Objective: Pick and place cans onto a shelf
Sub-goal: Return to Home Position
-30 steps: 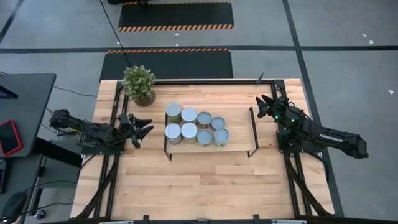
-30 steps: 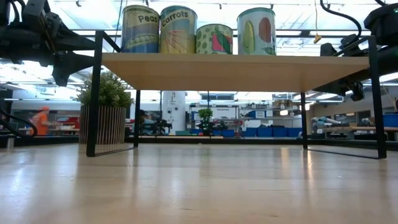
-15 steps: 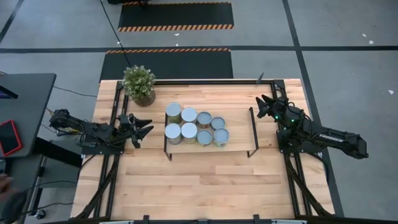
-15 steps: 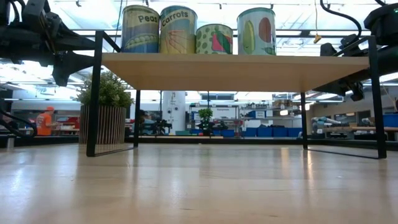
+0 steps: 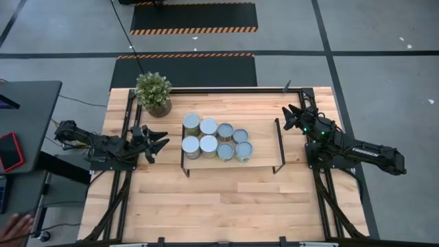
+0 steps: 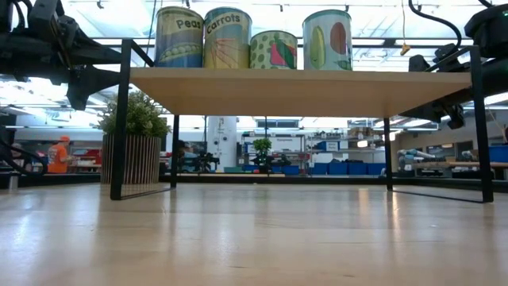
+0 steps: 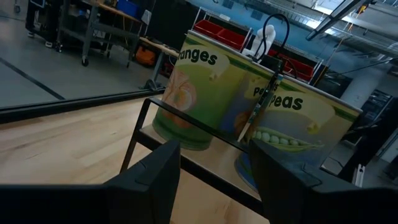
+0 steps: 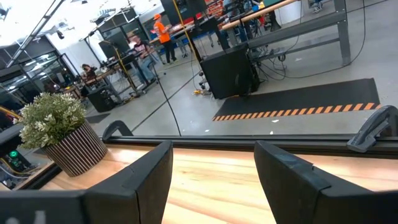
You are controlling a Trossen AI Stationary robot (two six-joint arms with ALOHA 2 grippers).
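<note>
A: What stands on the worktop (image 5: 219, 206)?
B: A plant (image 5: 153, 92) at its upper-left corner, and the shelf (image 5: 264, 152) near the frame's centre.
A: And on the shelf?
B: Eight cans (image 5: 209, 145), upright in two rows of four, close together on the board's left part.

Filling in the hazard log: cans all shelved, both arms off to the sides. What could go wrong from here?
1. The open left gripper sits close to the shelf frame, facing the cans; a sideways swing could clip either.
2. The cans stand packed together at one end, so one nudge may shift several.
3. The open right gripper is near the other frame.
</note>
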